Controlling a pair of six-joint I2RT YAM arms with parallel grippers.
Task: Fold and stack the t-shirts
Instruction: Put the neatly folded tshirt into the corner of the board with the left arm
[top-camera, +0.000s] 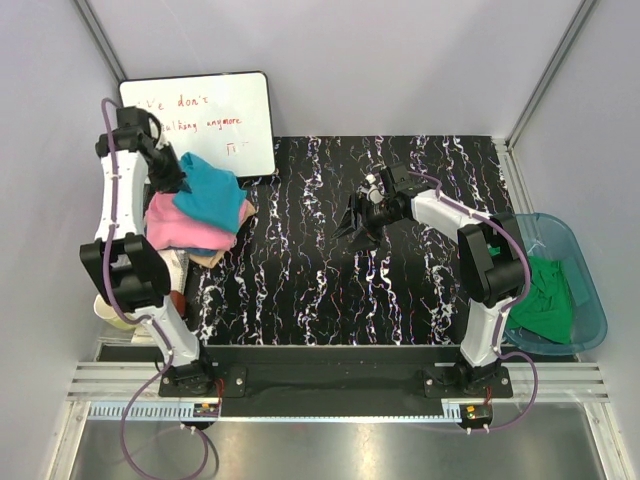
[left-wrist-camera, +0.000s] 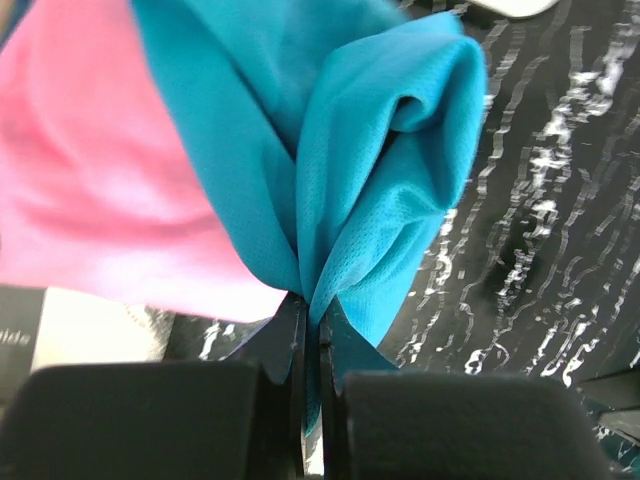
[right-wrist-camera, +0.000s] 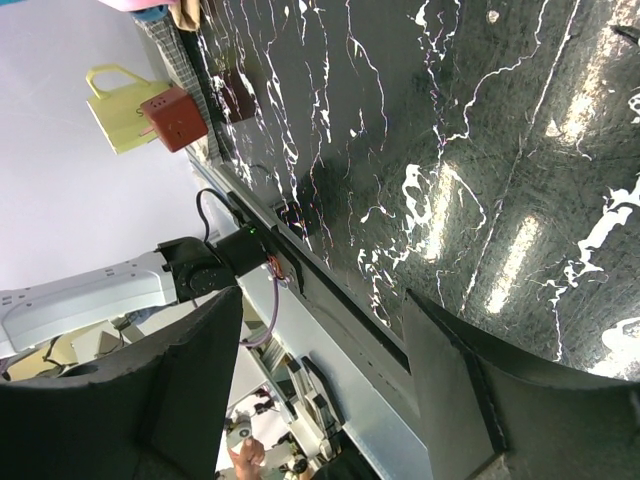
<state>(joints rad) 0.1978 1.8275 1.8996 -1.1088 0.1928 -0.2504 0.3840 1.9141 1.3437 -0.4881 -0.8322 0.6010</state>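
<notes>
A: Left gripper (left-wrist-camera: 310, 315) pinched shut on the teal t-shirt (top-camera: 212, 190), which sits over the pink t-shirt (top-camera: 168, 222) at the table's (top-camera: 300, 270) left edge.
B: Right gripper (top-camera: 358, 228) agape, empty, mid-table. Advise laying the teal t-shirt flat and square before release.

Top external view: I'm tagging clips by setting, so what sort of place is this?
Likely a robotics lab test cell: a left arm and right arm bolted to a rail at a black marbled table, white walls around it, and a handwritten whiteboard.
</notes>
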